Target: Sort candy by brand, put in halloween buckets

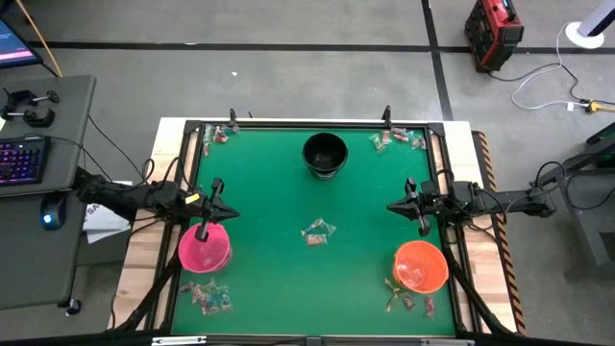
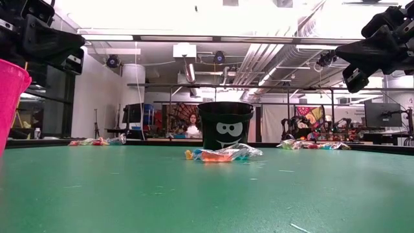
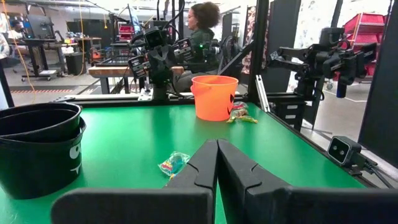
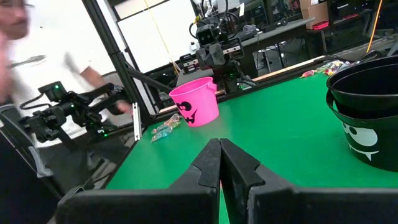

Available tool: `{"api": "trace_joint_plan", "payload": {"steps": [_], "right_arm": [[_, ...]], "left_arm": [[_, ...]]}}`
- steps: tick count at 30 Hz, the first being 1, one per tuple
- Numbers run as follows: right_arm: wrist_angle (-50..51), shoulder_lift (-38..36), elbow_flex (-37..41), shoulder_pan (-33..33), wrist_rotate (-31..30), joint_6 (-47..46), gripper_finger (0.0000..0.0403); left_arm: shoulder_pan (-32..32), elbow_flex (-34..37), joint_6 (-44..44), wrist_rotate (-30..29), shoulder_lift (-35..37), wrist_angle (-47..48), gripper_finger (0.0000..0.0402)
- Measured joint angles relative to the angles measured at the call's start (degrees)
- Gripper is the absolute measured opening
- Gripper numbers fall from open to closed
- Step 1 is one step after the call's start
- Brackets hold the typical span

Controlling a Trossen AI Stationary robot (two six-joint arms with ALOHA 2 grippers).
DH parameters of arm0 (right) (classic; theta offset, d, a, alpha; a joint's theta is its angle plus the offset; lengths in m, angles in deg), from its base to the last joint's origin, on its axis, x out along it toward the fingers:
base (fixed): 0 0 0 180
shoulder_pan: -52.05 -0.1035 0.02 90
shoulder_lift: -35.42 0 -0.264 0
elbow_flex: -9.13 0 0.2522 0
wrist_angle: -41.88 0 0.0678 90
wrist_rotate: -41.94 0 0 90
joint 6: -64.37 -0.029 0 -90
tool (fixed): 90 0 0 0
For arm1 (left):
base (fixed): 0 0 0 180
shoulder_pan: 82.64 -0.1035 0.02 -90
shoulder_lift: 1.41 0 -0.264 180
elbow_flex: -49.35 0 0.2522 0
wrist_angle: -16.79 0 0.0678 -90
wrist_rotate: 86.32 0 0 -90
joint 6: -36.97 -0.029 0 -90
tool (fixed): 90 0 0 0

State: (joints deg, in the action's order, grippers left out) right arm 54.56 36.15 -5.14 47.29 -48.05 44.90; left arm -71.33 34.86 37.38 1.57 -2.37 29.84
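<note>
A: Where's your round black plastic bucket (image 1: 325, 154)?
B: Table's far edge, centre. Round pink plastic bucket (image 1: 205, 248) on your left, round orange plastic bucket (image 1: 421, 265) right, small pile of crinkly wrapped candy (image 1: 316, 232) btwn them.

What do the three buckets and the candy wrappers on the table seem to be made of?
The pink bucket, orange bucket and black bucket look like smooth moulded plastic: even colour, soft sheen, rolled rims, printed faces on pink and black. The candy at the table's centre appears wrapped in thin crinkly film, partly clear and glinting; probably cellophane or foil.
</note>
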Motion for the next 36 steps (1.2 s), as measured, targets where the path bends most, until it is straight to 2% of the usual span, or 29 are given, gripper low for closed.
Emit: {"api": "trace_joint_plan", "payload": {"steps": [25, 28, 30, 32, 36], "right_arm": [[0.01, 0.00, 0.01, -0.02, 0.02, 0.00, 0.0000], [0.00, 0.00, 0.00, -0.02, 0.02, 0.00, 0.0000], [0.00, 0.00, 0.00, -0.01, 0.01, 0.00, 0.0000], [0.00, 0.00, 0.00, 0.00, 0.02, 0.00, 0.0000], [0.00, 0.00, 0.00, -0.01, 0.00, 0.00, 0.0000]], "left_arm": [[0.00, 0.01, 0.00, 0.00, 0.00, -0.27, 0.0000], [-0.02, 0.02, 1.22, -0.02, -0.06, -5.11, 0.0000], [-0.02, 0.02, 5.10, -0.23, -0.06, -12.83, 0.0000], [0.01, 0.00, 8.41, -3.50, -0.46, -22.80, 0.0000], [-0.04, -0.02, 17.78, -22.75, -2.21, -40.32, 0.0000]]}}
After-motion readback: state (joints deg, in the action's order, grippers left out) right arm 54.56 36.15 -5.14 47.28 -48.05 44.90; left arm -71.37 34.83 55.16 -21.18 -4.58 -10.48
